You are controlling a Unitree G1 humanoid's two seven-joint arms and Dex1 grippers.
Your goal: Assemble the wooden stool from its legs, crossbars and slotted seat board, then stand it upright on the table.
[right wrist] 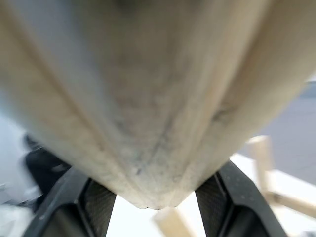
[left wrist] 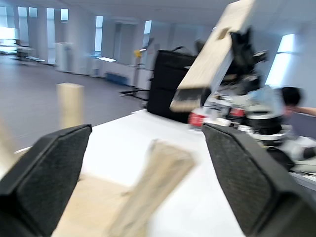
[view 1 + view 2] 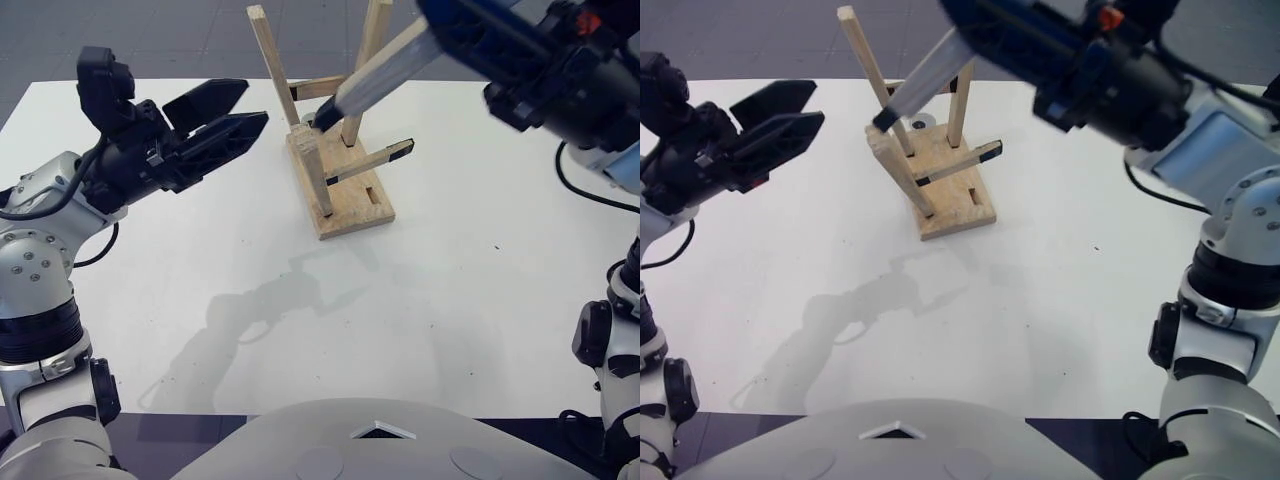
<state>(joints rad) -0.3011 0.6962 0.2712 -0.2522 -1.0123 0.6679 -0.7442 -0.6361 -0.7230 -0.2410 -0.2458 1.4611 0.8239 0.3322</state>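
My L gripper point(image 3: 252, 106): fingers spread, nothing held, above table point(image 3: 450, 320), left of seat board point(image 3: 352, 205). My R gripper point(image 3: 437, 30): clamped on wooden leg point(image 3: 385, 70), its lower end near board's far end. Board lies flat on table, fitted legs point(image 3: 271, 60) pointing up.

I can read no text, number or sign from here. A small red patch point(image 2: 197, 119) on the right arm point(image 3: 1110, 80) is too blurred to make out.

The top edge cuts off the right pincer point(image 3: 432, 28) gripping the leg point(image 3: 383, 68).
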